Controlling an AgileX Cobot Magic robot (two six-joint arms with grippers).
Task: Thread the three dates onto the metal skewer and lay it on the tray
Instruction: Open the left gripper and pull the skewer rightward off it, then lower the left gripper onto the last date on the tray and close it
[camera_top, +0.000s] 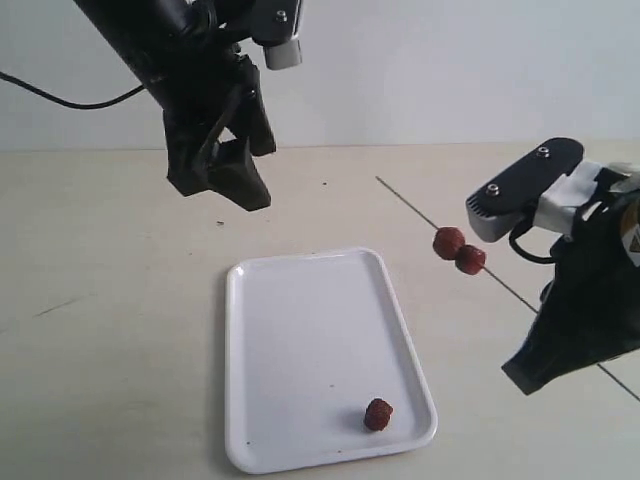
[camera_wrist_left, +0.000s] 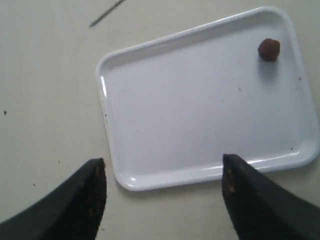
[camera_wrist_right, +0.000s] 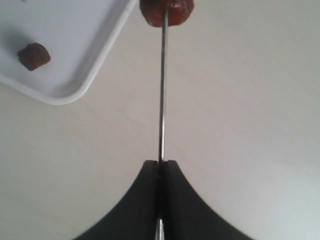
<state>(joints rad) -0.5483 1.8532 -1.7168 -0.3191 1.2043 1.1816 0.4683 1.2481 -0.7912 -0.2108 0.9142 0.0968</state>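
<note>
Our right gripper (camera_wrist_right: 160, 165) clamps the metal skewer (camera_top: 405, 204), two dates (camera_top: 449, 242) threaded; third date (camera_top: 378, 413) unthreaded, left gripper's (camera_wrist_left: 163, 170) jaws wide.

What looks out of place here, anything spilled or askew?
One date lies loose near a corner of the tray, while the other two dates sit on the metal skewer clamped in the right tool. Nothing looks spilled or damaged.

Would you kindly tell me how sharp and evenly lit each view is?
Exterior view: soft, even light, barely any shadow beside the loose date on the tray. Left wrist view: tray sharp, left gripper slightly blurred. Right wrist view: metal skewer crisp, threaded dates cropped at the frame edge.
</note>
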